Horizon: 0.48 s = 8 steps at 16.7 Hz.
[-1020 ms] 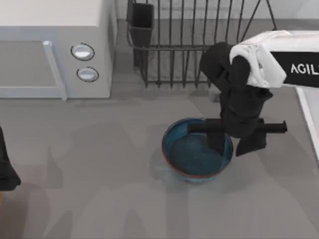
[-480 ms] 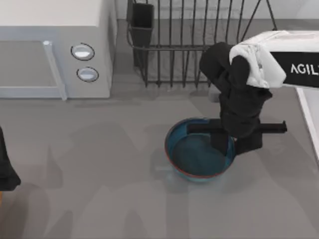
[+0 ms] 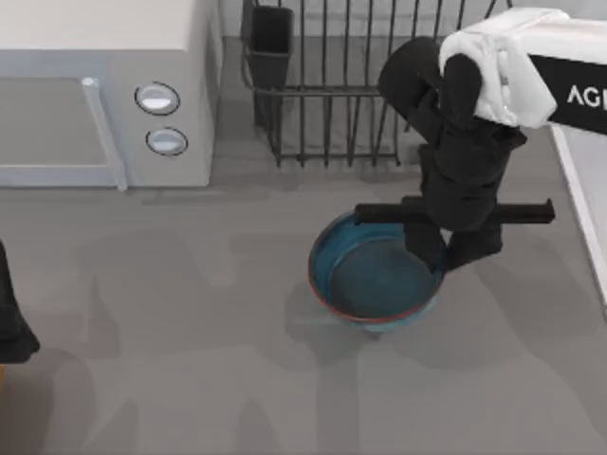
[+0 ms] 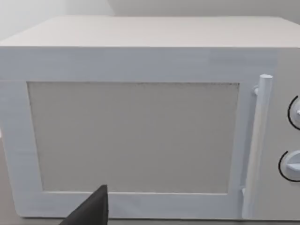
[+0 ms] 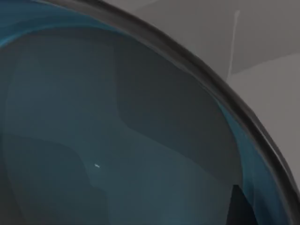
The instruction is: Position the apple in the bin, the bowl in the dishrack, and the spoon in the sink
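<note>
The deep blue bowl [image 3: 370,280] with its reddish-brown rim hangs just above the middle of the table, its shadow showing below it. My right gripper [image 3: 446,254] is shut on the bowl's right rim, one finger inside and one outside. The bowl's blue inside [image 5: 117,140] fills the right wrist view. The black wire dishrack [image 3: 332,95] stands behind the bowl at the back, its dark cutlery cup [image 3: 270,43] at the left corner. The sink's pale rim [image 3: 593,213] runs along the right edge. My left arm [image 3: 11,322] is parked at the far left. Apple, spoon and bin are out of view.
A white microwave [image 3: 95,95] with two round knobs [image 3: 157,98] stands at the back left, and its door [image 4: 131,136] faces the left wrist camera. Bare grey table [image 3: 190,360] lies in front of and left of the bowl.
My right gripper has risen and shifted a little toward the dishrack, carrying the bowl off the table with it. The left arm has not moved.
</note>
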Available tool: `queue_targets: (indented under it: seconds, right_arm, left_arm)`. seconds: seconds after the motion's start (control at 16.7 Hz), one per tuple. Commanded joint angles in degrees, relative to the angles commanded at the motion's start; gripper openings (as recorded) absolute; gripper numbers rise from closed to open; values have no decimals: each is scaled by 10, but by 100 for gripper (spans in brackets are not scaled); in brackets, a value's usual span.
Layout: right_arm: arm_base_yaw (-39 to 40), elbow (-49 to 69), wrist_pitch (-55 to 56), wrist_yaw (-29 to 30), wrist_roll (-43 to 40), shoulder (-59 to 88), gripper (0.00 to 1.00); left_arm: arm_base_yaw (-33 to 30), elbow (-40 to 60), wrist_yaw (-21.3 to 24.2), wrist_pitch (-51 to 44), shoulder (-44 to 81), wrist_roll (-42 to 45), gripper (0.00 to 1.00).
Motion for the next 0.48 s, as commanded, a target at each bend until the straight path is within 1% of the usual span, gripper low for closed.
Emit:
queue_targets:
  seconds: [0.24,0.48]
  right_arm:
    - [0,70,-98,0,-2,-24,0]
    - [-1,84,-115,0,-3,-32,0]
  left_arm:
    - [0,0,0,0,0,0,100]
    - [0,0,0,0,0,0,100]
